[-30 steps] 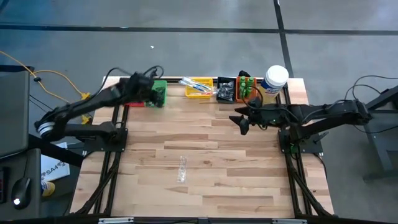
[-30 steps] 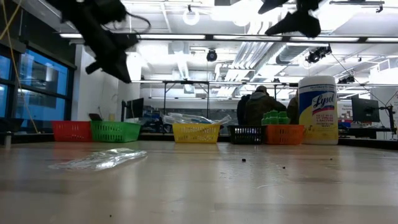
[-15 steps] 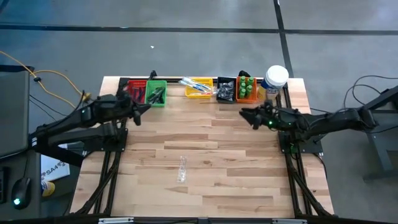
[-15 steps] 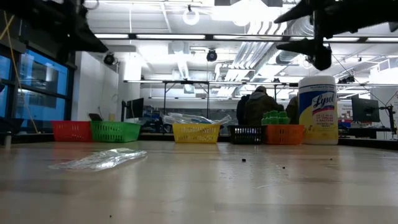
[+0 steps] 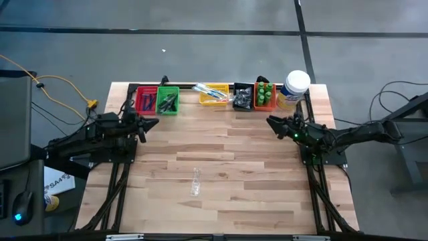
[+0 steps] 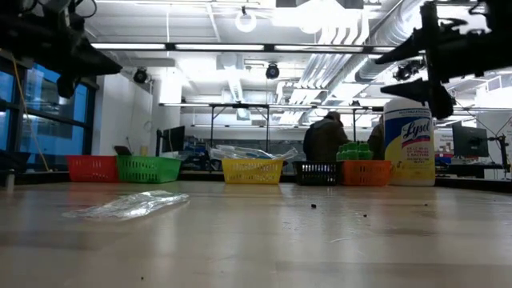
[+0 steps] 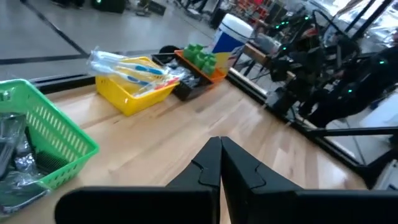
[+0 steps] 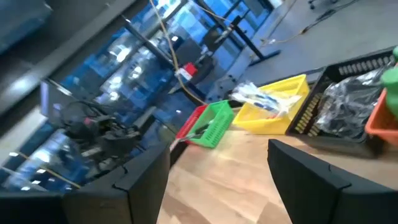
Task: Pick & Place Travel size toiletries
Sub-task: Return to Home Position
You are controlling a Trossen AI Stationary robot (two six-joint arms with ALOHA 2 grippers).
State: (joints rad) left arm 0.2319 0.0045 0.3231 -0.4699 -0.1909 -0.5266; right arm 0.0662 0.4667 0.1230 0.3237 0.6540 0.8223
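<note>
One clear plastic wrapper lies flat on the wooden table, near its middle; it shows again in the low view as a crinkled clear wrapper [image 6: 128, 206]. Toiletries fill a row of small bins along the far edge. My left gripper [image 5: 151, 122] hovers shut and empty by the table's left edge, just near of the green bin [image 5: 167, 100]; its own view shows the fingertips [image 7: 221, 167] pressed together. My right gripper [image 5: 271, 122] hovers open and empty at the right side, near of the orange bin [image 5: 265, 96], its fingers [image 8: 140, 177] wide apart.
Red [image 5: 146, 99], green, yellow [image 5: 214, 94], black [image 5: 243, 97] and orange bins line the far edge. A large white jar [image 5: 295, 87] stands at the far right corner. Bare wood surrounds the wrapper. People stand in the room beyond the table [image 6: 324, 140].
My left gripper has drawn back from above the green bin toward the table's left edge, tipping up to nearly level, still shut. My right gripper has pulled back toward the right edge, come lower and levelled out, still open. The wrapper has not moved.
</note>
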